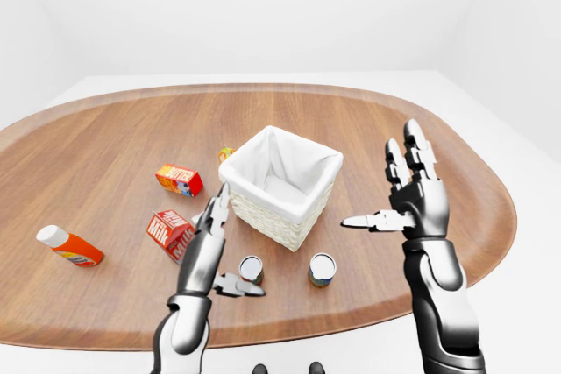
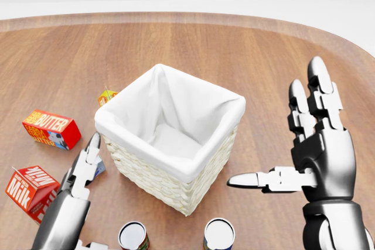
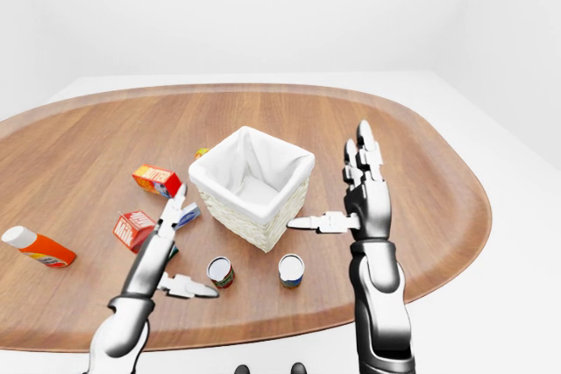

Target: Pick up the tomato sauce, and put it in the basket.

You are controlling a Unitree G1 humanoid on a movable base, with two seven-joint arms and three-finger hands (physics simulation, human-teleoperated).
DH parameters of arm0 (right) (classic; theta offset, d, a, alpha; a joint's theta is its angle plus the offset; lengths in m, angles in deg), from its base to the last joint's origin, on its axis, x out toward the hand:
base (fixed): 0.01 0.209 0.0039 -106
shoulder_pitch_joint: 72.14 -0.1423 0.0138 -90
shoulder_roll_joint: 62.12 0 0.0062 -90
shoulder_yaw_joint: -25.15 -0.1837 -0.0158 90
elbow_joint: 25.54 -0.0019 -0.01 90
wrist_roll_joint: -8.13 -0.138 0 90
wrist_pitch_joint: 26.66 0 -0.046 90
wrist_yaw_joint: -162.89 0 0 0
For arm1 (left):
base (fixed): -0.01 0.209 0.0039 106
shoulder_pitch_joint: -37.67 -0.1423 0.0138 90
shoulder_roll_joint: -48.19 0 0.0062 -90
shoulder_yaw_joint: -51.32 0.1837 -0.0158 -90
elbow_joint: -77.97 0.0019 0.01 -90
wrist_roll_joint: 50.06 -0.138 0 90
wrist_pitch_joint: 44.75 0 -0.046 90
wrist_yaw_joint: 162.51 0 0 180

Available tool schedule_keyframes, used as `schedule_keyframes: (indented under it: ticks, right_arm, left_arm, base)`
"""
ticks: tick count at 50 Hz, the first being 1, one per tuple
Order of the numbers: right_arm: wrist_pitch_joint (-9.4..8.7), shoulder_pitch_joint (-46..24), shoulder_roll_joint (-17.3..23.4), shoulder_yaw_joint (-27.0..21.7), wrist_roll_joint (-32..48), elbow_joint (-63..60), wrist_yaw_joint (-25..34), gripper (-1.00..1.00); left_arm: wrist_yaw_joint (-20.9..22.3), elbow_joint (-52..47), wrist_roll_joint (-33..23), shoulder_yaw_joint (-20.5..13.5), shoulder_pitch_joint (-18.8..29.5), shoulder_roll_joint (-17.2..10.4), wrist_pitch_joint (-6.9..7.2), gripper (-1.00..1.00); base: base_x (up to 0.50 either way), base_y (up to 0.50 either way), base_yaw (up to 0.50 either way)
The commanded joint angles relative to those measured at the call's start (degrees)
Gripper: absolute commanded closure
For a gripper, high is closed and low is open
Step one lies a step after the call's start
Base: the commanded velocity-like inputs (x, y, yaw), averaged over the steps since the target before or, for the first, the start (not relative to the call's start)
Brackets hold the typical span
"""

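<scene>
White room, oval wooden table point(image 1: 105, 137), wicker basket point(image 1: 279, 183) mid-table.

A white-lined wicker basket point(image 1: 279, 184) stands near the middle of the oval wooden table point(image 1: 114, 142), with a butter box point(image 1: 179, 179) to its left, a small orange carton point(image 1: 226, 153) just beside its upper-left corner, and a milk carton point(image 1: 169, 233) lower left. An orange bottle with a white cap point(image 1: 69, 246) lies on its side well apart at far left, and two upright cans point(image 1: 252, 268) point(image 1: 322, 269) stand below the basket. The left hand point(image 1: 213, 247) hangs with fingers spread beside the milk carton and the left can, its thumb reaching under that can, while the right hand point(image 1: 410, 196) is raised, open, to the right of the basket with its thumb pointing left.
</scene>
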Motion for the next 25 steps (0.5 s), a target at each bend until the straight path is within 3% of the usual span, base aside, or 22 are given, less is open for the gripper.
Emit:
schedule_keyframes:
  ticks: [1,10,25]
  right_arm:
    - [0.0,-0.01,0.02,-0.05,-0.05,0.06,-0.01,-1.0]
    - [0.0,0.18,-0.05,0.1,0.01,-0.38,-0.06,-1.0]
    - [0.0,0.14,-0.06,0.11,0.04,-0.35,-0.06,-1.0]
  left_arm:
    - [-0.96,1.97,-0.1,0.36,0.13,-0.29,0.0,-1.0]
    - [-1.99,4.13,-0.35,0.03,0.47,-0.34,0.0,-1.0]
    - [-2.76,6.44,-0.81,-0.22,0.93,-0.31,-1.27,-1.0]
  base:
    - [0.0,0.0,0.0]
    - [0.0,0.0,0.0]
    - [0.0,0.0,0.0]
